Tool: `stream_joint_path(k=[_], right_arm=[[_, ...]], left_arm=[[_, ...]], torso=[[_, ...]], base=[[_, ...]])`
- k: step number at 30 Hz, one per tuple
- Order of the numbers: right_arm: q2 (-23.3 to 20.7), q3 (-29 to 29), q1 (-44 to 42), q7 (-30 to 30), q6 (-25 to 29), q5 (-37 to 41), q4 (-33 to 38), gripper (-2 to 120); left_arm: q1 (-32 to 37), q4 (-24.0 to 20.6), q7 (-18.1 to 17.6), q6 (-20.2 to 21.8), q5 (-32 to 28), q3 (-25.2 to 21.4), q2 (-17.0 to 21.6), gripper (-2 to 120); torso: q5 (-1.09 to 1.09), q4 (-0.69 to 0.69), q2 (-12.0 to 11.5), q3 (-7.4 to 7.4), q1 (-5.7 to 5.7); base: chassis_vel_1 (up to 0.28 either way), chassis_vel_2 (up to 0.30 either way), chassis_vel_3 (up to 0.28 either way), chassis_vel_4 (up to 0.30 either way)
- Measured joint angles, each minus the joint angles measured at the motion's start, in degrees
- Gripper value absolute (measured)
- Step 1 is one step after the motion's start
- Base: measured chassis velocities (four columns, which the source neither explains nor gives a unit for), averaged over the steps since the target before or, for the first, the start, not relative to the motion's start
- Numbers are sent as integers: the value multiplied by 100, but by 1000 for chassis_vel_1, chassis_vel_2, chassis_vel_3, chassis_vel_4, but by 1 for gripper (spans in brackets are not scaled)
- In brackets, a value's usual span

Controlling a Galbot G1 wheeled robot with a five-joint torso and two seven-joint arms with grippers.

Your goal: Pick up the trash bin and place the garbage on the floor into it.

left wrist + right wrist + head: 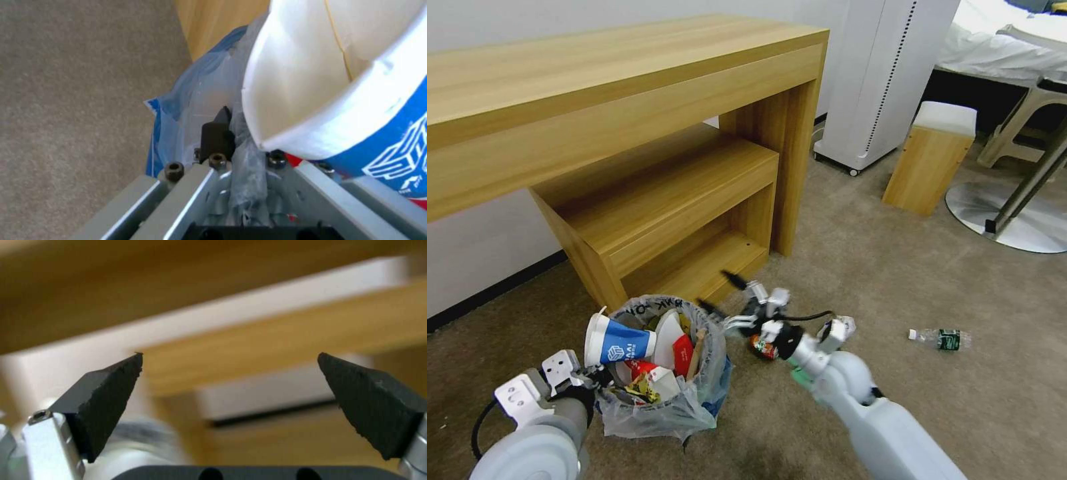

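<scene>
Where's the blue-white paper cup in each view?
Head view: paper cup lies on its side atop the full trash bin, beside the left gripper.
Left wrist view: cup looms close, right over the left gripper clamping the bin's bag.
Right wrist view: open right gripper facing the wooden desk.
Shared landmark: the bin's bag.

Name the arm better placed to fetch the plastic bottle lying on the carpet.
Right. The right gripper hangs open and empty on the plastic bottle's side, while the left gripper is clamped on the trash bin's bag rim.
</scene>
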Motion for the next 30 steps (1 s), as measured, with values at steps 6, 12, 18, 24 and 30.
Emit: stream_joint_path(k=[6,12,18,24,30], right_arm=[[-140,587,-698,2072,-617,-434,427,100],[-19,1271,-1077,2835,-690,-518,569,100],[-85,1599,-1320,2829,-480,-530,574,100],[-78,1601,-1387,2756,-372,-529,457,100],[-14,1213,-1138,2876,-1131,-530,350,100]], left_arm=[[-4,20,-1,1,-4,-29,14,1],[41,-65,-2,1,2,-84,50,1],[4,-87,-3,1,-36,-136,61,1],[2,-87,-3,1,-21,-109,4,1],[79,-63,-1,-2,46,-125,-15,1]], torso=[[0,-1,0,0,0],[0,0,0,0,0],[-1,0,0,-1,0],[-1,0,0,0,0],[-1,1,0,0,0]], base=[[0,0,0,0],[0,0,0,0],[0,0,0,0],[0,0,0,0],[0,0,0,0]])
